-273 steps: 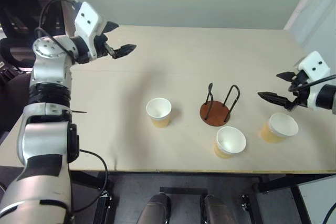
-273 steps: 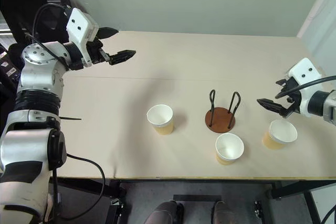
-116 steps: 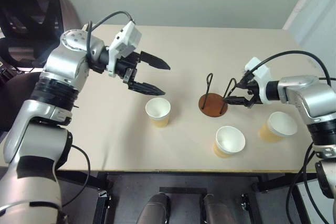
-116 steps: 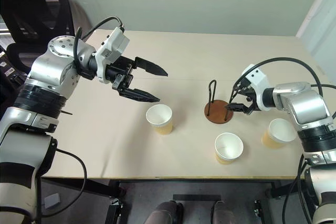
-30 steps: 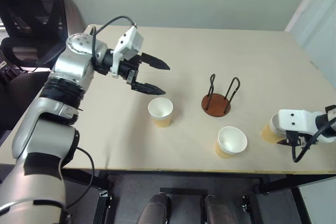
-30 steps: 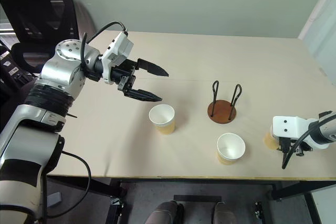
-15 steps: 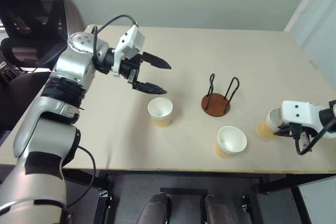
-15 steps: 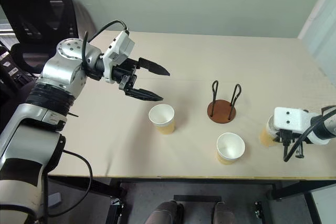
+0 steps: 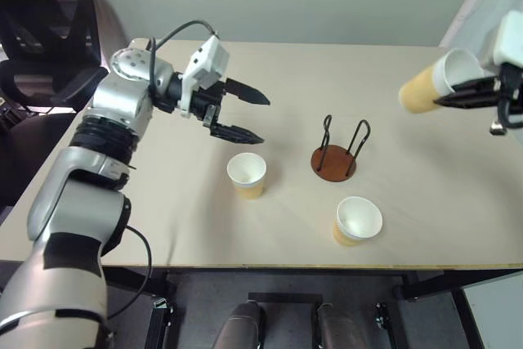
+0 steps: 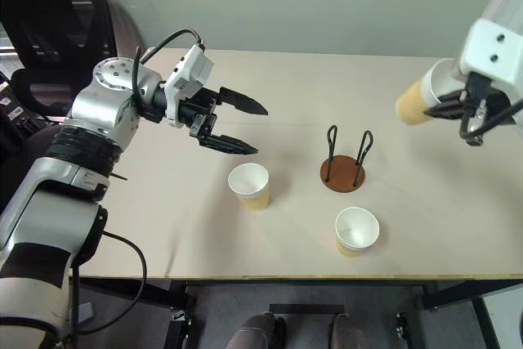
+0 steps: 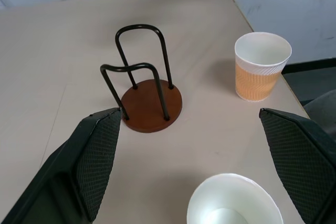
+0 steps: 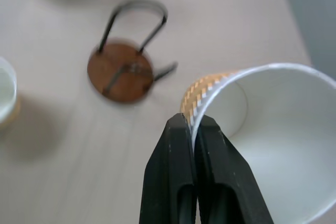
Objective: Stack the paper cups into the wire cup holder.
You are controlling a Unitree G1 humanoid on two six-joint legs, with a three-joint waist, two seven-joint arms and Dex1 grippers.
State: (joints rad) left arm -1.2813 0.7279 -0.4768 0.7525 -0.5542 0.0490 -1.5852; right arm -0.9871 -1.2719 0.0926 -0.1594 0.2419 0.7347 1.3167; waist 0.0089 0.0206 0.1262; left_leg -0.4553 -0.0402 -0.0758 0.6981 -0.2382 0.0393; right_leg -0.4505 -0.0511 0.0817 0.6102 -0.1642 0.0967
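pinching a cup (image 9: 429, 86) by its rim at upper right, the right gripper (image 12: 195, 129) carries it tilted toward the empty holder (image 9: 335, 161) at centre, while the left gripper (image 9: 245, 116) waits spread above another cup (image 9: 247, 174).

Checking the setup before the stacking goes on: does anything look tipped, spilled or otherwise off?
Only one thing: the paper cup pinched at its rim by the right gripper hangs tilted on its side in the air. The two other cups stand upright on the table, and the wire cup holder stands upright, empty.
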